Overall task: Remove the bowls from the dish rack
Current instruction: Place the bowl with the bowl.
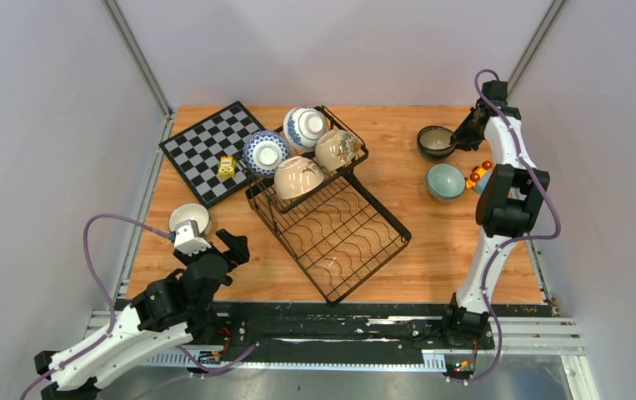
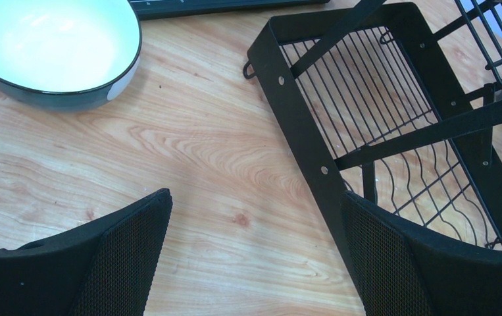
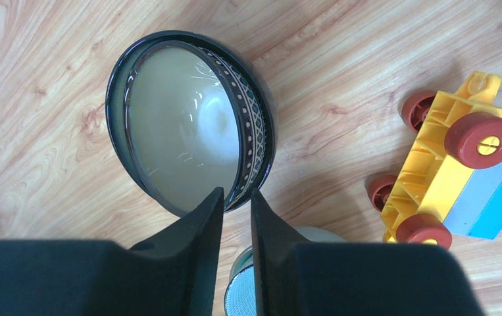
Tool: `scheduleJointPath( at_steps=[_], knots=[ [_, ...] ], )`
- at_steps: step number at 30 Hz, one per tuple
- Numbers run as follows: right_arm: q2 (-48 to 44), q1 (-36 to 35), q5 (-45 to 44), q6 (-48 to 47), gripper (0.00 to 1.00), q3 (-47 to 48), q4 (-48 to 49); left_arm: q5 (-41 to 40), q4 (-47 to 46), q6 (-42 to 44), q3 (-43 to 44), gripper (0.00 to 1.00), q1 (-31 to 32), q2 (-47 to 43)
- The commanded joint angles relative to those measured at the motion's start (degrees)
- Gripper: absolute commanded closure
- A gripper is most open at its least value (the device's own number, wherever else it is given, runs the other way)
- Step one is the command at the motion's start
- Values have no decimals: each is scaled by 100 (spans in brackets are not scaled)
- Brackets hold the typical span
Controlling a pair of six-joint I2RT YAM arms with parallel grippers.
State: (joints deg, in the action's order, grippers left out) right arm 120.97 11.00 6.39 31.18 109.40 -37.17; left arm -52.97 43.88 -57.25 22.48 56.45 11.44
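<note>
At the near left the left pincer [image 2: 254, 197] hangs low over the counter [image 1: 389, 150], its jaws spread wide with only bare wood between them. Just beyond it, close to the left edge, the white bowl [image 1: 189, 218] sits upright, its outside dark below the rim.

Further back on that side lies a checkerboard [image 1: 214, 150], with a small yellow block [image 1: 227, 166] near its middle.

The dish rack [image 2: 297, 125] takes up the middle, set at an angle. Its flat wire tray reaches toward the arms and its raised basket is at the far end. Four bowls lean on their sides in that basket: a blue-ringed bowl [image 1: 264, 152] on the left, a blue-patterned bowl [image 1: 306, 127] furthest back, a beige bowl [image 1: 297, 177] nearest the tray, and a cream bowl [image 1: 337, 148] on the right.

To the right of the rack two bowls stand upright on the wood: the dark-glazed bowl [image 3: 189, 125] further back, with a patterned bowl tilted inside it, and the pale teal bowl [image 1: 445, 180] nearer. A yellow toy car [image 3: 452, 178] with red wheels rests just beside the teal one.

The right pincer [image 3: 235, 194] reaches down to the dark-glazed bowl. Its jaws are drawn in to a narrow slit and the tips are right at the rim. I cannot tell whether they are pinching that rim.
</note>
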Motion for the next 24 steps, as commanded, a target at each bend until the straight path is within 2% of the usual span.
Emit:
scheduleJointPath(
  at_steps=[1, 6, 24],
  knots=[
    [52, 95, -77, -99, 79, -33, -128, -91, 16, -102, -50, 0, 23, -53],
    [149, 95, -53, -98, 84, 41, -133, -103, 24, -94, -34, 0, 24, -53],
    [322, 104, -93, -157, 87, 41, -159, -116, 5, -95, -51, 0, 19, -2]
  ],
)
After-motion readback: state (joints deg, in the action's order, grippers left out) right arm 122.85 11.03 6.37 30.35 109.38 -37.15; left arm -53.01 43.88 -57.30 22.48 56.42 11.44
